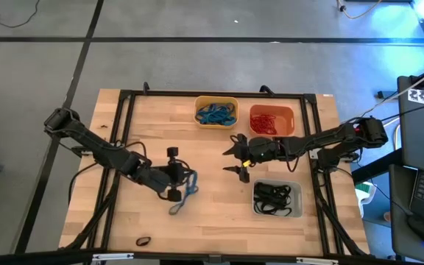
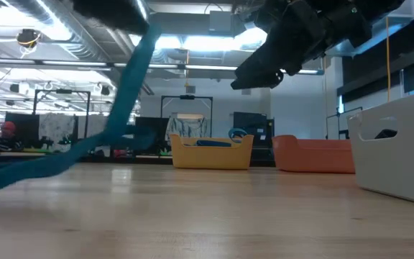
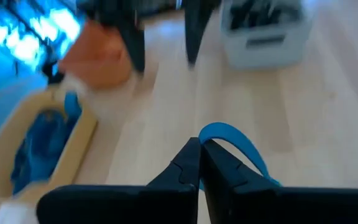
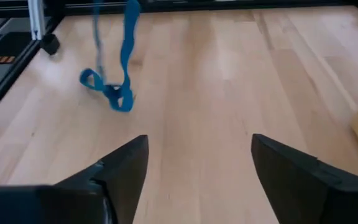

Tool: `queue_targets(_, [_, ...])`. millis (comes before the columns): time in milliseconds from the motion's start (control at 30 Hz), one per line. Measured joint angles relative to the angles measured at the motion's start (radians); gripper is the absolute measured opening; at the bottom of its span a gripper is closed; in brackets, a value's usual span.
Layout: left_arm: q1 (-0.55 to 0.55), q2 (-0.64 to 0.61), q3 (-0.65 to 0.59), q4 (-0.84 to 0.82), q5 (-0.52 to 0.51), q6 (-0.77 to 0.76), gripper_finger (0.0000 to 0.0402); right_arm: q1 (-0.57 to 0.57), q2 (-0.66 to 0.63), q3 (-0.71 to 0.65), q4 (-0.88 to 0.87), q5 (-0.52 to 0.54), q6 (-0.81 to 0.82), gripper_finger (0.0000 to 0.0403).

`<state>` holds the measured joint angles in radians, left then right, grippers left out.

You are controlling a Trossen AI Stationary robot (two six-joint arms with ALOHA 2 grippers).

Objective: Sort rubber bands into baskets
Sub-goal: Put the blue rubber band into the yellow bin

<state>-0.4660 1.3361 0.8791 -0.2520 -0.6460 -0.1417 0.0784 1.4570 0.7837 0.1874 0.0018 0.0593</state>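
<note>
Two dark, cable-trailing jointed arms

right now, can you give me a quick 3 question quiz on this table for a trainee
1. True or false: the left gripper is shut on a blue rubber band.
2. Which basket holds the black bands?
A. yellow basket
B. orange basket
C. grey basket
3. Fill in: the right gripper hangs over bare table with its fingers ____.

Key:
1. True
2. C
3. open
</note>
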Motion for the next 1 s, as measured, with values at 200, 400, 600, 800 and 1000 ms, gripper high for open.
queue_targets(200, [0.016, 0.0, 0.0, 0.181, 0.0, 0.129, 0.001, 0.0, 0.0, 0.0, 0.075, -0.101, 0.0, 0.0304])
queue_targets(400, [0.06, 0.002, 0.0, 0.278, 0.001, 0.2, 0.0003, 0.001, 0.001, 0.0, 0.151, -0.12, -0.005, 0.0324])
queue_targets(600, [0.09, 0.024, -0.003, 0.329, 0.1, 0.213, 0.0009, 0.001, 0.061, 0.0, 0.264, -0.18, -0.007, 0.0325])
queue_targets(800, [0.103, 0.068, -0.004, 0.353, 0.085, 0.221, 0.0004, 0.001, 0.138, 0.002, 0.343, -0.223, -0.009, 0.0321])
queue_targets(1000, [0.1, 0.073, -0.005, 0.394, 0.076, 0.24, 0.0006, 0.001, 0.185, 0.006, 0.334, -0.199, -0.015, 0.0321])
